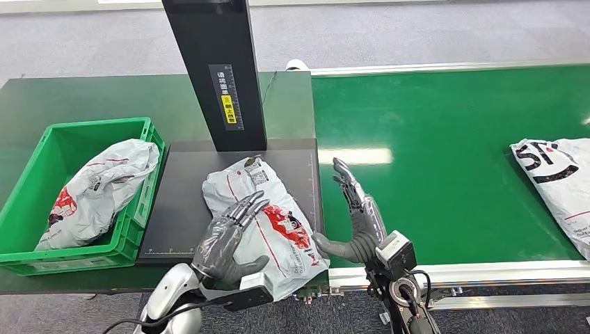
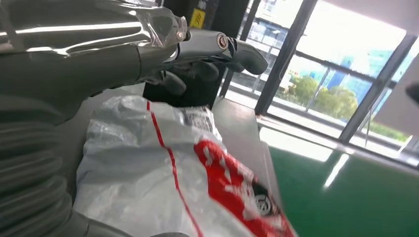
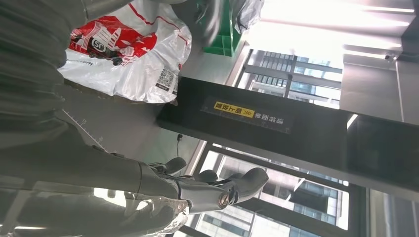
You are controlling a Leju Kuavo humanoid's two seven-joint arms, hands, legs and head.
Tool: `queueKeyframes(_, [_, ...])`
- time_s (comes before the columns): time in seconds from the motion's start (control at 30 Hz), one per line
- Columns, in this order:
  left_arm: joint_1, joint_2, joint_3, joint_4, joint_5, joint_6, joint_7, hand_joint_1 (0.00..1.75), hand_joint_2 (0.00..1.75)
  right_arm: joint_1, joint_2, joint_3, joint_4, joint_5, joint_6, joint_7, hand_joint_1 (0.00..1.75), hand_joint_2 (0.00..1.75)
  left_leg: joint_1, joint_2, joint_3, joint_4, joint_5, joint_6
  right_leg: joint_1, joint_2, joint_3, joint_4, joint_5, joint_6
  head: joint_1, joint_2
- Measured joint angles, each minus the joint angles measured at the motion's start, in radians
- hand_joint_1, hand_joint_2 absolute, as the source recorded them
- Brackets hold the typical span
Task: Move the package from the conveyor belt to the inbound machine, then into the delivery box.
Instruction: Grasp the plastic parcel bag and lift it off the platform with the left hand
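Observation:
A grey-and-red plastic mail package [image 1: 268, 216] lies on the dark scanning plate [image 1: 181, 209] of the inbound machine, its near end hanging over the front edge. My left hand [image 1: 226, 243] hovers just over the package's left side with fingers spread, holding nothing; the left wrist view shows the package [image 2: 163, 182] under the fingers [image 2: 222, 49]. My right hand [image 1: 358, 216] stands flat and upright beside the package's right edge, over the green conveyor belt [image 1: 445, 153], fingers apart. The right wrist view shows the same package [image 3: 128, 54].
A green delivery box [image 1: 42, 202] at the left holds another grey package [image 1: 97, 191]. The machine's black post [image 1: 219, 69] rises behind the plate. Another white package [image 1: 560, 181] lies at the belt's right edge.

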Motion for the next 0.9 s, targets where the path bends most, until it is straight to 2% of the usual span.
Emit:
queueKeyframes(0.17, [-0.008,0.002,-0.017,0.042,-0.055,-0.025,0.059,0.00,1.75,0.002,0.001,0.000,0.000,0.006,0.003,0.005,0.00,1.75,0.000,0.000,0.000,0.000,0.000,0.000,0.000,0.000,0.000,0.000,0.000,0.000,0.000,0.000])
queueKeyframes(0.4, [-0.022,-0.005,-0.002,0.086,-0.138,-0.068,0.209,0.00,1.75,0.014,0.009,-0.010,0.000,0.020,0.003,0.012,0.00,1.75,0.000,0.000,0.000,0.000,0.000,0.000,0.000,0.000,0.000,0.000,0.000,0.000,0.000,0.000])
queueKeyframes(0.63, [-0.028,-0.027,0.022,0.131,-0.179,-0.128,0.243,0.01,1.75,0.015,0.022,-0.016,0.001,0.029,0.003,0.017,0.00,1.75,0.000,0.000,0.002,0.000,0.000,0.000,0.000,0.000,0.003,0.000,0.000,0.000,0.000,0.000])
queueKeyframes(0.7, [-0.029,-0.031,0.027,0.142,-0.174,-0.134,0.240,0.36,1.75,0.015,0.024,-0.018,0.001,0.031,0.002,0.018,0.00,1.75,0.000,0.000,0.003,0.000,0.000,0.000,0.000,0.000,0.004,0.000,0.000,0.000,0.000,0.000])
queueKeyframes(0.77, [-0.030,-0.035,0.033,0.154,-0.162,-0.140,0.231,1.18,1.75,0.015,0.026,-0.021,0.002,0.033,0.002,0.020,0.00,1.75,0.000,0.000,0.004,0.000,0.000,0.000,0.000,0.000,0.005,0.000,0.000,0.000,0.000,0.000])
queueKeyframes(0.83, [-0.031,-0.037,0.039,0.164,-0.149,-0.143,0.218,1.70,1.75,0.015,0.028,-0.023,0.002,0.034,0.000,0.023,0.00,1.75,0.000,0.000,0.005,0.000,0.000,0.000,0.000,0.000,0.006,0.000,0.000,0.000,0.000,0.000])
queueKeyframes(0.9, [-0.031,-0.037,0.043,0.171,-0.137,-0.144,0.205,1.74,1.75,0.015,0.029,-0.023,0.002,0.035,-0.001,0.025,0.00,1.75,0.000,-0.001,0.006,0.000,0.000,0.000,0.000,0.000,0.007,0.000,0.000,0.000,0.000,0.000])
